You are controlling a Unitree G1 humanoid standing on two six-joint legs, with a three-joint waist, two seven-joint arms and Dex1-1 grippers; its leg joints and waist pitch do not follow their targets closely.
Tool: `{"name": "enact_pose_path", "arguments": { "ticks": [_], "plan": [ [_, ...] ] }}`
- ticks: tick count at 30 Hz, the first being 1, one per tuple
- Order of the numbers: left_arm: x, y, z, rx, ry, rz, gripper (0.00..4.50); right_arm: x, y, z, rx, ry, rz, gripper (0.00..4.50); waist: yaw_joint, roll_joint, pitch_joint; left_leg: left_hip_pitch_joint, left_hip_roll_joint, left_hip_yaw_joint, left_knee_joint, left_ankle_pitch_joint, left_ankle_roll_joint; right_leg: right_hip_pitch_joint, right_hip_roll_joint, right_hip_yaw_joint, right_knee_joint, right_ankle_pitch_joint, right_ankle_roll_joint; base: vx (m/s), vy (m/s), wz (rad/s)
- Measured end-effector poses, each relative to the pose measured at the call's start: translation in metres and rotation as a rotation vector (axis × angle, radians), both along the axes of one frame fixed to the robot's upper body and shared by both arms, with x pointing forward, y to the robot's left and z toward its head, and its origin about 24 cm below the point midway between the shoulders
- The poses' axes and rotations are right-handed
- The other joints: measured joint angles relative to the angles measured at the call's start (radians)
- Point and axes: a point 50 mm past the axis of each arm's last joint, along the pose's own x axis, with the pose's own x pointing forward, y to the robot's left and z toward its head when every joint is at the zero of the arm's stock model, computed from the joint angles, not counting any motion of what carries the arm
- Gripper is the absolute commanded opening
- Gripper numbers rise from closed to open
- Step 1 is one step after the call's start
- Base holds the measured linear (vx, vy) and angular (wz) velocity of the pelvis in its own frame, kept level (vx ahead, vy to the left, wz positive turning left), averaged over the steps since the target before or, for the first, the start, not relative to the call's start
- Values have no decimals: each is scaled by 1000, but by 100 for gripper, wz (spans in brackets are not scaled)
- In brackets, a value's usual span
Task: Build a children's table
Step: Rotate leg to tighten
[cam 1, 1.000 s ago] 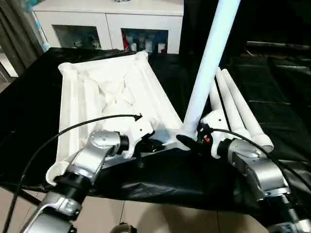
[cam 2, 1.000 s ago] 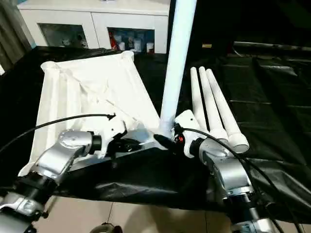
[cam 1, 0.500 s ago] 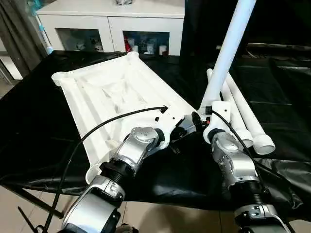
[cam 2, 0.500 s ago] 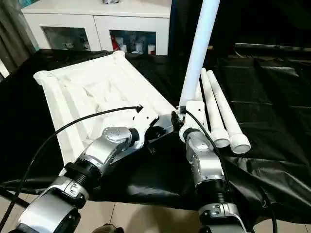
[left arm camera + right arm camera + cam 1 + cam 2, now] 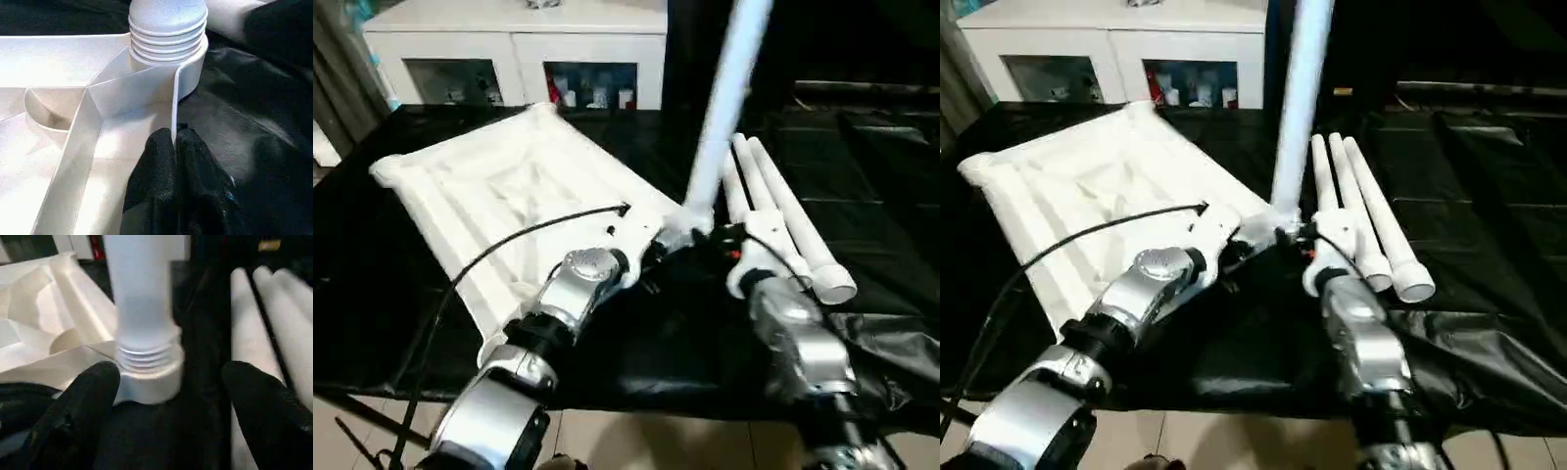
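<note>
While one leg (image 5: 720, 108) stands threaded in the tabletop's (image 5: 489, 196) corner socket (image 5: 188, 73), left gripper (image 5: 174, 147) pinches the rim wall beside it. Right gripper (image 5: 171, 396) fingers spread either side of that leg. Three legs (image 5: 1361, 211) lie just beyond.

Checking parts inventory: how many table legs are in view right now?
4. One leg stands upright in the near corner socket of the upturned tabletop. Three loose legs lie side by side on the black cover, to the robot's right of it. None seems hidden.
</note>
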Motion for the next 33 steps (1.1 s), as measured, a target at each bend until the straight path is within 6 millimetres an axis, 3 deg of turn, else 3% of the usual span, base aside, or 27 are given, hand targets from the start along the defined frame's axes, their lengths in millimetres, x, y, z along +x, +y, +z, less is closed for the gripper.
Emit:
{"name": "enact_pose_path", "arguments": {
  "ticks": [3,8,16,19,23,25,28,33],
  "plan": [
    [7,6,10,-83,-35,69,62,-1,0,0,-2,9,3,388,0,0,0,-1,0,0,0,0,0,-1,0,-1,0,0,0,0,0,0],
    [34,27,69,-117,-276,212,93,-1,9,-1,-13,24,50,388,6,0,0,0,0,-1,0,0,0,0,0,0,0,0,0,0,0,0],
    [40,112,93,151,-431,504,176,6,32,1,-70,69,166,388,5,0,1,-1,1,-2,-1,0,0,-1,1,-1,0,-1,1,0,0,0],
    [28,148,103,241,-471,590,198,12,45,-2,-97,104,195,388,3,0,1,-2,1,-2,-2,0,-1,-2,1,-1,0,-2,1,0,0,0],
    [4,190,100,370,-467,721,229,16,54,-8,-110,144,200,388,8,-1,1,-2,1,-2,-3,0,-1,-3,1,-2,0,-2,1,0,0,0],
    [-5,203,99,411,-461,769,253,17,55,-10,-113,155,197,388,11,-2,2,-3,0,-2,-3,0,-1,-3,1,-2,0,-2,1,0,0,0],
    [-21,218,98,473,-438,819,253,20,58,-9,-113,157,203,388,6,-3,3,-2,0,-2,-3,0,-1,-3,1,-1,0,-2,1,0,0,0],
    [-48,237,77,598,-286,830,253,20,58,-11,-108,151,194,388,5,-5,4,-1,0,-3,-5,0,-2,-5,2,-1,1,-4,3,0,0,0]
  ]
}}
